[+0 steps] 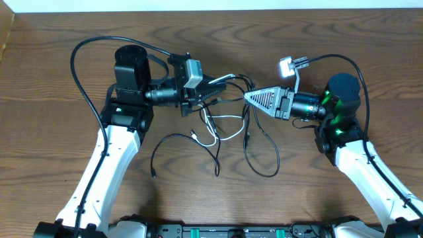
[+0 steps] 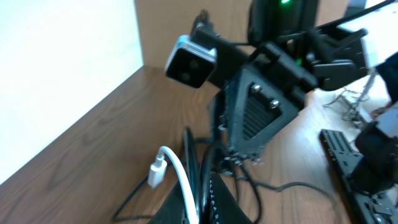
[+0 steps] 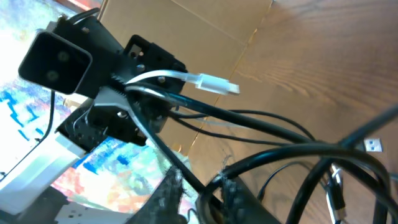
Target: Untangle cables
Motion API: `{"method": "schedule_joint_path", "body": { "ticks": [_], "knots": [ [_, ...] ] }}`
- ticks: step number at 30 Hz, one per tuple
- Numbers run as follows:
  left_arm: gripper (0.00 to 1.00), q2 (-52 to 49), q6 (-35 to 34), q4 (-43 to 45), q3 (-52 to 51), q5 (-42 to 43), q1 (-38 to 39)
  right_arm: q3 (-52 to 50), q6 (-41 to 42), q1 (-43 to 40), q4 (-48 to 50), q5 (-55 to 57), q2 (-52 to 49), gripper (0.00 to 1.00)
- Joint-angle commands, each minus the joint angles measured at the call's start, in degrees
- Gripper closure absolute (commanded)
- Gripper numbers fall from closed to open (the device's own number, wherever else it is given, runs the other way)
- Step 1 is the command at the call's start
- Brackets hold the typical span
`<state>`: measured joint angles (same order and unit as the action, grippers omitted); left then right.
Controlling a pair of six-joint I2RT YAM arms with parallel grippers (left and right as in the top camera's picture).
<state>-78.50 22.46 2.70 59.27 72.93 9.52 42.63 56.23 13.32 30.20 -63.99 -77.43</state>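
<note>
The cables (image 1: 225,116) lie in a tangle on the wooden table between my two grippers: several thin black cords and one white cord (image 1: 213,120). My left gripper (image 1: 208,90) is shut on a bundle of them. In the left wrist view the white cord (image 2: 180,180) and black cords run between the fingers of my left gripper (image 2: 202,208), and a white plug (image 2: 157,171) hangs free beside them. My right gripper (image 1: 247,97) faces the left one a short way off. In the right wrist view its jaws (image 3: 208,199) are closing near a black cord (image 3: 186,171).
Loose black loops (image 1: 261,162) and a cord end (image 1: 153,173) trail toward the table's front. A thick black arm cable (image 1: 78,73) arcs left of the left arm. The right arm's wrist camera (image 1: 286,67) sticks out above the tangle.
</note>
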Motion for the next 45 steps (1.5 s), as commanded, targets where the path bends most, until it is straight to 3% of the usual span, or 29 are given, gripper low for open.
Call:
{"method": "schedule_joint_path", "body": {
  "ticks": [1,5,11,18,35,42,45],
  "knots": [
    [0.93,0.83,-0.33,-1.05,0.04,-4.66,-0.24,0.31,-0.59,0.22,0.24,0.02,0.15,0.88],
    [0.93,0.83,-0.33,-2.78,0.04,-5.07,-0.24,0.31,-0.59,0.22,0.59,0.04,0.15,0.94],
    [0.93,0.83,-0.33,-5.35,0.04,-5.03,-0.22,0.31,-0.57,0.22,4.04,0.02,0.17,0.94],
    [0.92,0.81,-0.31,-6.97,0.04,-0.72,-0.17,0.31,-0.59,0.22,5.20,1.55,0.17,0.80],
    [0.92,0.81,-0.26,-6.49,0.04,1.01,5.86,0.31,0.94,0.28,8.90,3.08,0.15,0.65],
    [0.93,0.81,-0.28,-6.56,0.04,0.61,6.32,0.31,1.55,0.28,9.42,3.65,0.15,0.66],
    [0.92,0.79,-0.28,-7.02,0.04,-0.72,6.32,0.31,2.78,0.28,10.73,3.63,0.17,0.78]
  ]
}}
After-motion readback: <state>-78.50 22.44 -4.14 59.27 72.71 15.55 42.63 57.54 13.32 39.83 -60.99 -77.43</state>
